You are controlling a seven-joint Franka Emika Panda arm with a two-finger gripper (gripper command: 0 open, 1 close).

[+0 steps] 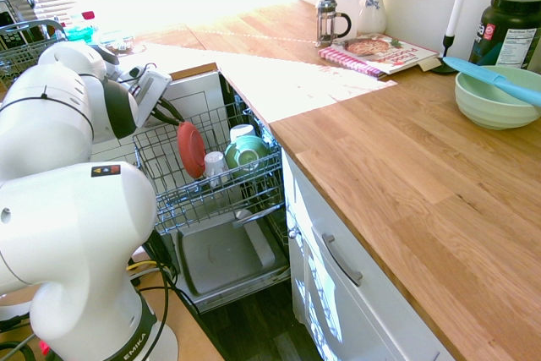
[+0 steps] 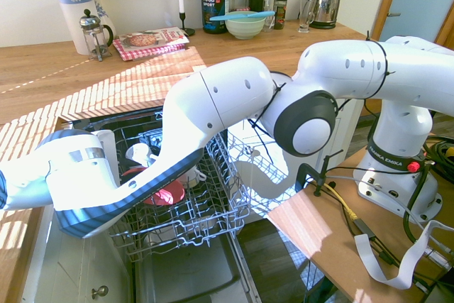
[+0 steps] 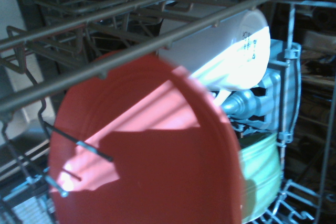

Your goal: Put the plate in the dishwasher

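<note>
Coral-red round plate [image 1: 191,149] stands, seemingly upright, in dishwasher's [image 1: 221,261] wire-grid rack [image 1: 211,194].

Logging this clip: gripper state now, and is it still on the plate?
Gripper: fingers look spread, just beside the plate, which stands on edge in the dishwasher rack; contact cannot be told.

We see the plate [image 1: 191,149] as smooth coral-red with a soft sheen, standing in the grey metal-wire rack [image 1: 182,196] of the dishwasher [image 1: 221,255]. Beside the plate, a white cup [image 3: 226,59] looks glossy. Above the rack, the countertop [image 1: 406,175] is oiled, matt wood.
</note>
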